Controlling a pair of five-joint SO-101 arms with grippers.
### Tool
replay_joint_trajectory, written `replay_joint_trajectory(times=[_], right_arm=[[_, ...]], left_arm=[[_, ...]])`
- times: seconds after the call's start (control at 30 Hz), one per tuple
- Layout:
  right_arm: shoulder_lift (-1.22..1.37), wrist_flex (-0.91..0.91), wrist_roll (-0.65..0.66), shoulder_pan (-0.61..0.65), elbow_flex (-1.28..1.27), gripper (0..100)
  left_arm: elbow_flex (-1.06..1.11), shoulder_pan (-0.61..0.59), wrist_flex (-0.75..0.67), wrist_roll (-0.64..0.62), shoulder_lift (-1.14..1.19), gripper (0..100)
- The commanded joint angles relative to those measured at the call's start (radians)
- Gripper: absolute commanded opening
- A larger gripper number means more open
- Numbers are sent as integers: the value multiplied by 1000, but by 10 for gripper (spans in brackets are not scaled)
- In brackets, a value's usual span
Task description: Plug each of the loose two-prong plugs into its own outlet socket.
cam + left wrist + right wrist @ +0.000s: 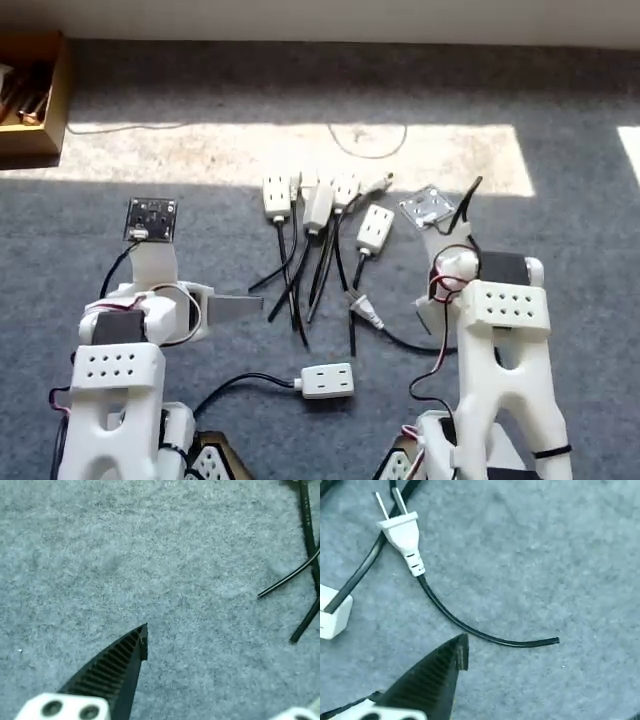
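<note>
A loose white two-prong plug (366, 313) (402, 535) lies on the grey carpet on a short black cable (470, 627) with a cut end. Several white outlet sockets (318, 205) on black cords lie in a cluster farther back, and one more socket (327, 380) lies nearer the arms. My right gripper (424, 316) hovers just right of the plug, open and holding nothing; one black finger (437, 672) points toward the cable. My left gripper (238, 308) is over bare carpet left of the cords, open and empty, with one finger (122, 667) in its wrist view.
Black cords (300, 285) (310, 555) fan out between the two arms. A small circuit board (151, 219) is mounted on the left arm, a metal plate (428, 208) on the right. A wooden box (35, 95) stands at the far left.
</note>
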State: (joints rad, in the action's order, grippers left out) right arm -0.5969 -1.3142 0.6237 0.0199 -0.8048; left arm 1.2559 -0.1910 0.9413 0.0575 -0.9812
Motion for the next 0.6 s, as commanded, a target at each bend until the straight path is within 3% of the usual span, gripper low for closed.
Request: replay_joint_trajectory(times=[0.0,0.13,0.27,0.37,0.57], right_arm=[[-25,44,25,59,-5,348],[-24,113,51,160,-5,187],[-21,120,89,266,1,197],[38,120,91,318,15,268],[329,163,86,323,159,277]], left_arm=[[10,12,-48,-6,4,527],[15,12,-48,-6,7,527],[15,12,-49,-6,12,527],[25,12,-52,-5,12,527],[54,12,-104,-3,12,527]])
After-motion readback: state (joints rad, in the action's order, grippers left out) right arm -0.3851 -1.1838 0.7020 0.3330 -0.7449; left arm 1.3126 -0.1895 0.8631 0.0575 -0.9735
